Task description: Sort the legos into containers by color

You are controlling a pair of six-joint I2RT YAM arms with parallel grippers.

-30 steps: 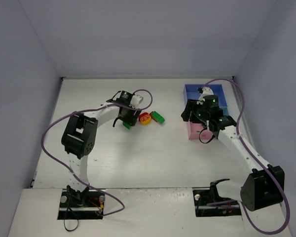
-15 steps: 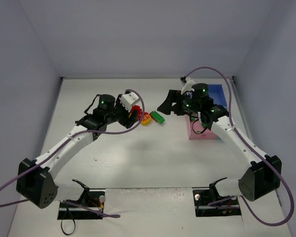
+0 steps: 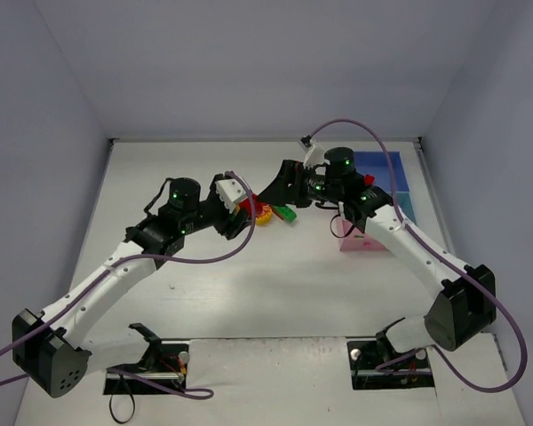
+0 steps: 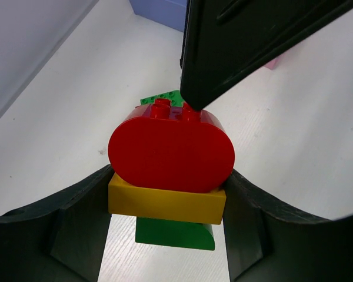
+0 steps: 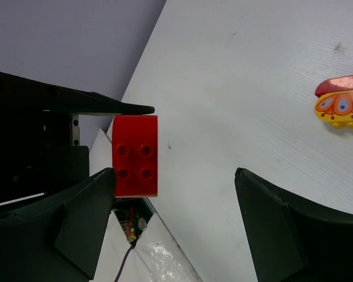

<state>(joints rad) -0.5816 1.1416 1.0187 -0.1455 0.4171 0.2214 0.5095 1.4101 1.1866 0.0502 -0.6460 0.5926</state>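
Note:
My left gripper (image 3: 242, 213) is shut on a stack of legos (image 4: 170, 176): a red rounded brick on a yellow brick on a green piece, held above the table. In the right wrist view the red brick (image 5: 135, 155) shows its four studs. My right gripper (image 3: 280, 189) is open, its fingers (image 5: 88, 217) level with the red brick, with one finger (image 4: 253, 41) just beyond the stack. A yellow-orange patterned piece (image 3: 264, 215) and a green brick (image 3: 285, 212) lie on the table beside the grippers. The containers stand at the right: blue (image 3: 379, 162), pink (image 3: 355, 241), light blue (image 3: 407, 206).
The joined tray sits by the right wall, partly covered by the right arm. Purple cables loop above both arms. The patterned piece also shows in the right wrist view (image 5: 341, 106). The walls close the table at back and sides.
My right gripper has swung left from over the tray to the left gripper. My left arm has stretched out and raised the stack toward the middle.

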